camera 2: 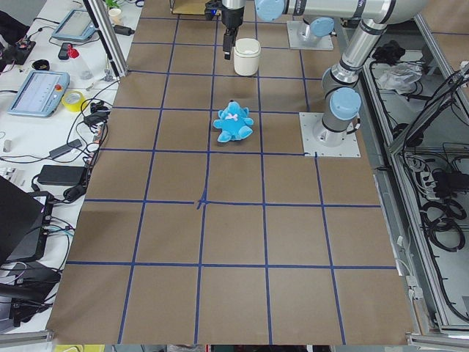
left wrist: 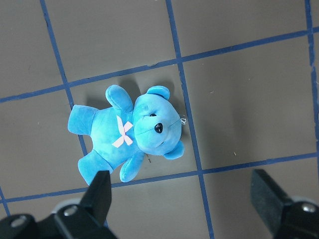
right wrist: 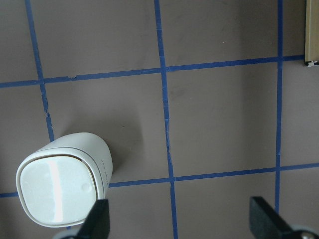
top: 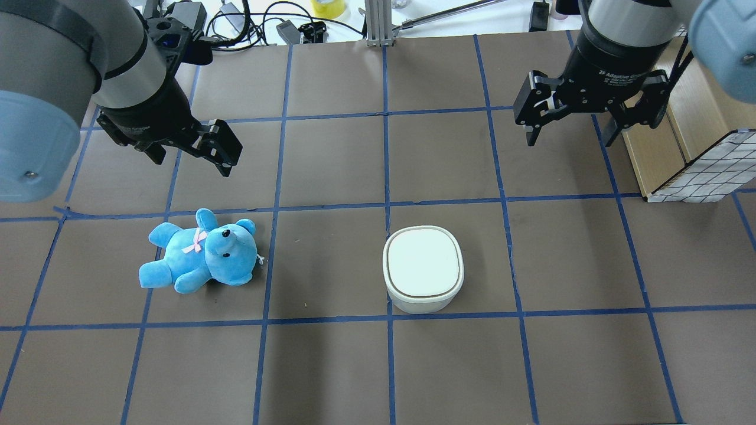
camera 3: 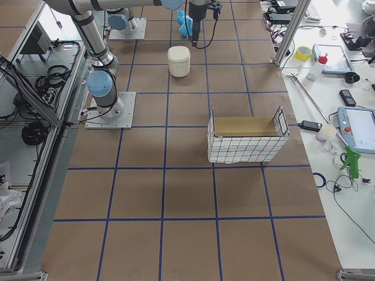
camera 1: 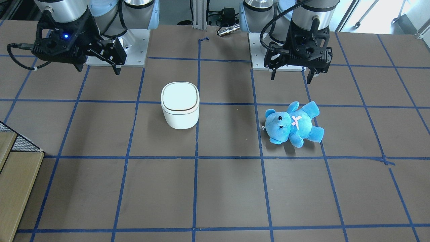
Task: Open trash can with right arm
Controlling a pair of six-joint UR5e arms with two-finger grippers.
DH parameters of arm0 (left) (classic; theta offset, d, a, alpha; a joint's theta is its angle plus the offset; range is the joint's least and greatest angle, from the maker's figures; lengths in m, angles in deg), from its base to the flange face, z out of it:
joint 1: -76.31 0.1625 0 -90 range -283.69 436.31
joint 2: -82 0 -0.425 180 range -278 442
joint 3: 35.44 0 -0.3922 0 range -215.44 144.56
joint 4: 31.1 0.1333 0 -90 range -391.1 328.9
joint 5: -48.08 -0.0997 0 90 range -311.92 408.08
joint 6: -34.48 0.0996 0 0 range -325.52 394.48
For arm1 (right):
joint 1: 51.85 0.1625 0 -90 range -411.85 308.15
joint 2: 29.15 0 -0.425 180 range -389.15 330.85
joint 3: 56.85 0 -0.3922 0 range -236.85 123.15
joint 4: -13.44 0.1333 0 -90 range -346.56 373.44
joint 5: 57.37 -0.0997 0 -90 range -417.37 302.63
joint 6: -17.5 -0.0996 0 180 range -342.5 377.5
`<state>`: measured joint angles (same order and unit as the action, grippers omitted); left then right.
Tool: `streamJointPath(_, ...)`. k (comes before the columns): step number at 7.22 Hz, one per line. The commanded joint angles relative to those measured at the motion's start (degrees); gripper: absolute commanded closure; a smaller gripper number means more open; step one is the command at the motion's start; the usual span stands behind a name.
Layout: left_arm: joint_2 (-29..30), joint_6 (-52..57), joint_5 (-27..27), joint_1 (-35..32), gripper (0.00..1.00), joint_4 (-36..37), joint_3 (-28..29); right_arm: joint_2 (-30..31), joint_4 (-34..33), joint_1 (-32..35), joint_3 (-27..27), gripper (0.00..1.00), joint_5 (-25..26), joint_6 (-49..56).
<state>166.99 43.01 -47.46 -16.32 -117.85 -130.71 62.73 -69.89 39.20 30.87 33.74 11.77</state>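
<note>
Overhead exterior | trash can [top: 423,268] upright on table [top: 331,366], lid flat shut | right fingers [top: 530,131] spread, empty, raised well apart to its right | right arm [top: 620,35] nearer than left arm [top: 106,77]

Teddy [left wrist: 127,134] lies face-up on the table [camera 1: 228,188], ahead of the left jaws; basket [camera 3: 246,149] sits outside the right jaws.

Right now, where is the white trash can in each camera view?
Front-facing: trash can left of centre.
Overhead: right of centre.
Exterior left: top centre.
Exterior right: upper centre.
Left wrist: not in it.
Right wrist: lower left corner.
Landmark: blue teddy, missing only from right wrist.
</note>
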Motion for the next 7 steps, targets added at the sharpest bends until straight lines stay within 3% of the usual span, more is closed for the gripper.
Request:
streamJointPath(1,0.0,0.0,0.0,0.0,0.00,0.0,0.0,0.0,0.2,0.0,0.2,0.00,-0.1,0.0)
streamJointPath(7,0.0,0.0,0.0,0.0,0.00,0.0,0.0,-0.4,-0.1,0.2,-0.3,0.00,-1.0,-0.8)
